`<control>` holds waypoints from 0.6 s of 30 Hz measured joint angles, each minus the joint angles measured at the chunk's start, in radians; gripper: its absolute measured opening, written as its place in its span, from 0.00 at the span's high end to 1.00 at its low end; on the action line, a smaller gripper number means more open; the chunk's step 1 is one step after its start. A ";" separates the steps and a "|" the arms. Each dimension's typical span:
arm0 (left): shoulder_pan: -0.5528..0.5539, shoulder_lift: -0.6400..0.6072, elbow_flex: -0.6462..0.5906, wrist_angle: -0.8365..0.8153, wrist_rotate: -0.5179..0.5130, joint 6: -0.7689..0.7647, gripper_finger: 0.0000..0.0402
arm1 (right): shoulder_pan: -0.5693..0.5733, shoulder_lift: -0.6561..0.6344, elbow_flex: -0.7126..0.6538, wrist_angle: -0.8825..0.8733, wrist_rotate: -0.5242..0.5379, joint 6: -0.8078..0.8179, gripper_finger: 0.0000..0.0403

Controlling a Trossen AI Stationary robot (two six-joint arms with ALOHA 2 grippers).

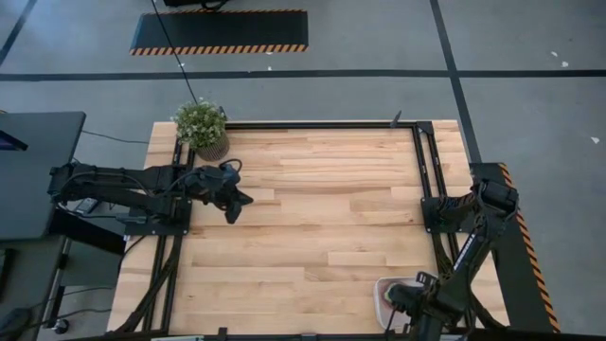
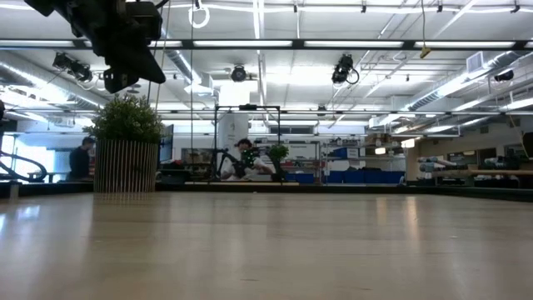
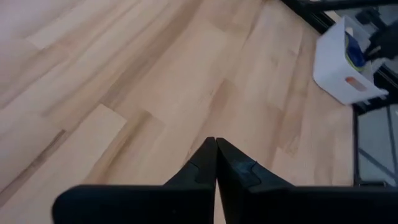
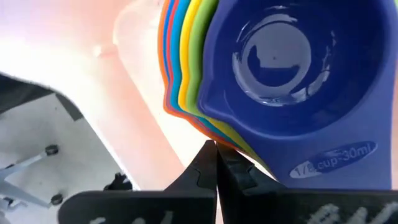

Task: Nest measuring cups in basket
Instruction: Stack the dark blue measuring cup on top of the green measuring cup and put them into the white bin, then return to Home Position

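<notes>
The measuring cups sit nested in one stack, the dark blue cup (image 4: 273, 62) on top, with green, yellow, light blue, orange and red rims (image 4: 180, 68) showing beneath it. The stack lies in the white basket (image 1: 382, 287) near the table's near right corner; the basket (image 3: 339, 65) also shows from afar in the left wrist view. My right gripper (image 4: 216, 149) points down over the basket, shut, its tips at the edge of the stack. My left gripper (image 3: 216, 144) is shut and empty, raised above the table's left part (image 1: 234, 204). My right gripper's shut fingertips (image 4: 208, 155) come from above and stand at the stack's rim (image 4: 214, 127), beside the dark blue cup's handle (image 4: 339, 158). Whether they touch the cups I cannot tell.
A potted green plant (image 1: 202, 128) stands at the table's far left corner, and shows in the low view (image 2: 127, 142) under my left arm (image 2: 121, 37). The bare wood tabletop (image 1: 322, 208) lies between the two arms. A black frame (image 1: 421, 161) runs along the table's edges.
</notes>
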 joint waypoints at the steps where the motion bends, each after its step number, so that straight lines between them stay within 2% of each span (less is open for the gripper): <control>1: 0.000 0.000 0.000 0.000 0.010 0.012 0.97 | -0.002 0.000 0.000 -0.003 0.007 0.000 1.00; 8: 0.000 0.000 0.000 -0.001 0.025 0.046 0.97 | -0.007 -0.001 0.000 -0.004 -0.018 0.000 1.00; 12: 0.000 0.000 0.000 0.007 0.081 0.047 0.97 | -0.003 -0.020 0.015 -0.020 -0.047 0.000 1.00; 18: -0.008 -0.011 0.001 0.130 0.183 0.085 0.97 | -0.003 -0.089 0.079 -0.083 0.038 -0.005 1.00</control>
